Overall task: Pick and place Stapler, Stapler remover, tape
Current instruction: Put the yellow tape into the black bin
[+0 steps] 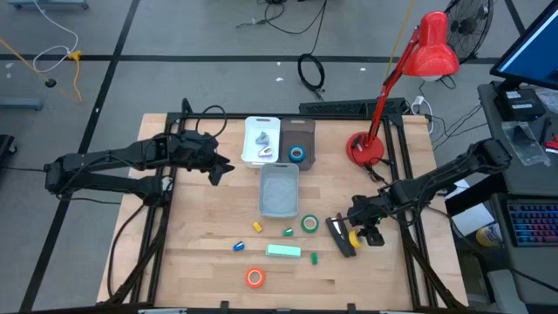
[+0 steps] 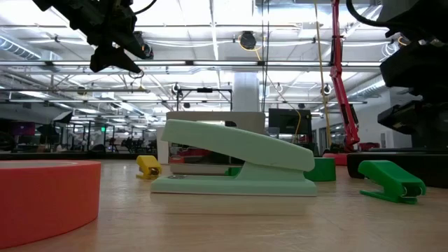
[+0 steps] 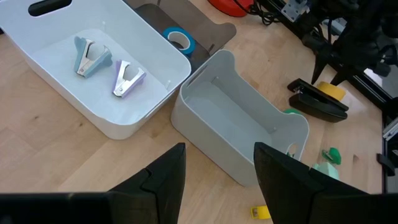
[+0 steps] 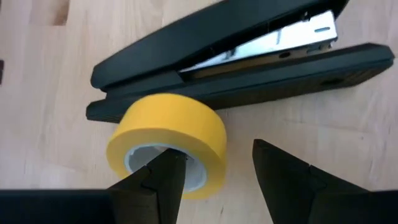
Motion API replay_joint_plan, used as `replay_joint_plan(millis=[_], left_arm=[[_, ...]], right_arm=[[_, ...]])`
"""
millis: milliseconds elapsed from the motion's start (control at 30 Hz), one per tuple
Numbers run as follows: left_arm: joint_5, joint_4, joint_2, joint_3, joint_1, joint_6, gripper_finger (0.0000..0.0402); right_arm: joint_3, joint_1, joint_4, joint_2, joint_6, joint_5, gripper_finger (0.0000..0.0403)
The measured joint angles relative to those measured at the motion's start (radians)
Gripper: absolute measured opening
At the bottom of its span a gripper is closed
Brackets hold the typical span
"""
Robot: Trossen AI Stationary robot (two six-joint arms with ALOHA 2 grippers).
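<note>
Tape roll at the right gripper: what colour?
Yellow tape roll, beside the black stapler; clearest in the right wrist view.

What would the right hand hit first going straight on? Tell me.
Probably the yellow tape roll: the open right hand hangs right over it, one finger over its rim. The black stapler lies just beyond, touching the roll.

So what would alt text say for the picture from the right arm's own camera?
The right gripper, jaws open, hangs just above a yellow tape roll lying on the wooden table. One dark finger overlaps the roll's rim. A black stapler lies right behind the roll.
</note>
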Motion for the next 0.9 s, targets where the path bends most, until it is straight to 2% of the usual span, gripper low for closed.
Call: replay_joint_plan(millis=[200, 533, 767, 900], left_arm=[[0.000, 0.000, 0.000, 0.000, 0.000, 0.000, 0.0191], [0.000, 0.000, 0.000, 0.000, 0.000, 0.009, 0.0191], [0.000, 0.000, 0.000, 0.000, 0.000, 0.014, 0.0191], [0.000, 0.000, 0.000, 0.000, 0.000, 0.014, 0.0191]], right_arm=[[0.000, 0.000, 0.016, 0.000, 0.002, 0.001, 0.0148], [0.000, 0.000, -0.016, 0.000, 0.049, -0.007, 0.0026], [0.000, -0.001, -0.027, -0.006, 0.119, -0.038, 0.0025], [0.000, 0.000, -0.041, -0.031, 0.179, -0.104, 0.0025]])
